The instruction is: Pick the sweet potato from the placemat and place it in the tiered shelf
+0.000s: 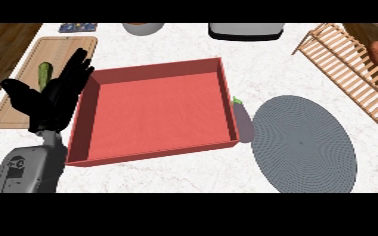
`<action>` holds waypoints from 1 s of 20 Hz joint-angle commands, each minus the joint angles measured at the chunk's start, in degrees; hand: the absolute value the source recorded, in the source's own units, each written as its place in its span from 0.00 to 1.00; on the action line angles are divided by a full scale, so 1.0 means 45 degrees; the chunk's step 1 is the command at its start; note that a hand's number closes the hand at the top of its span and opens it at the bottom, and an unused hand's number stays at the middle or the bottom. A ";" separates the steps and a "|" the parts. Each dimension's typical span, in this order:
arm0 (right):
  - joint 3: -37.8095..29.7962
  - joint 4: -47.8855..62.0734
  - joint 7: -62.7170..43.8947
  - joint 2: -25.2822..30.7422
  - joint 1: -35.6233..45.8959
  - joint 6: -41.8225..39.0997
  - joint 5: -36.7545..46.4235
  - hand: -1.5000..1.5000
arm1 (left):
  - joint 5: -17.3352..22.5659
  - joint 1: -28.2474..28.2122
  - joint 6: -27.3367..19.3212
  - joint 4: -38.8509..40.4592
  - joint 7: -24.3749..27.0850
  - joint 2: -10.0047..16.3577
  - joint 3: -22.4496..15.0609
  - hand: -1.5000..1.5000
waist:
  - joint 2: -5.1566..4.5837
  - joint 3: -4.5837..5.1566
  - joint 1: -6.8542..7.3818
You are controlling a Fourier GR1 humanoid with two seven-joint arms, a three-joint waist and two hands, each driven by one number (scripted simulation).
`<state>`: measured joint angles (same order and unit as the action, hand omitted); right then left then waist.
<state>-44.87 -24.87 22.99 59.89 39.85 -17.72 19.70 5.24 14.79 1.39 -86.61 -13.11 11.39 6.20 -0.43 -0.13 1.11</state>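
Note:
The round grey placemat (303,142) lies at the right with nothing on it. No sweet potato shows clearly anywhere. A small reddish-brown patch (374,51) sits at the right edge, inside the wooden tiered shelf (341,62); I cannot tell what it is. My left hand (55,92) stands open at the left, fingers up, beside the red tray and over the cutting board's edge, holding nothing. My right hand is out of view.
A large red tray (155,112) fills the middle. A dull purple vegetable with a green tip (241,116) lies between the tray and the placemat. A wooden cutting board (44,50) at the left carries a green vegetable (43,73). A grey bowl (143,28) and a white appliance (246,31) stand at the back.

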 commanded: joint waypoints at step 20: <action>-0.0897 0.1693 0.4970 0.3438 -0.4367 -0.6178 -0.1195 0.00 | -0.0078 -0.0402 -0.0374 -0.0138 0.0042 -0.0200 0.0215 0.50 | 0.0088 -0.0091 -0.0566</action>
<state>-49.67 -16.00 33.03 75.94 24.81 -36.87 13.90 5.64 13.60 0.88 -87.25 -13.14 11.29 7.39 -0.22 -0.52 -0.82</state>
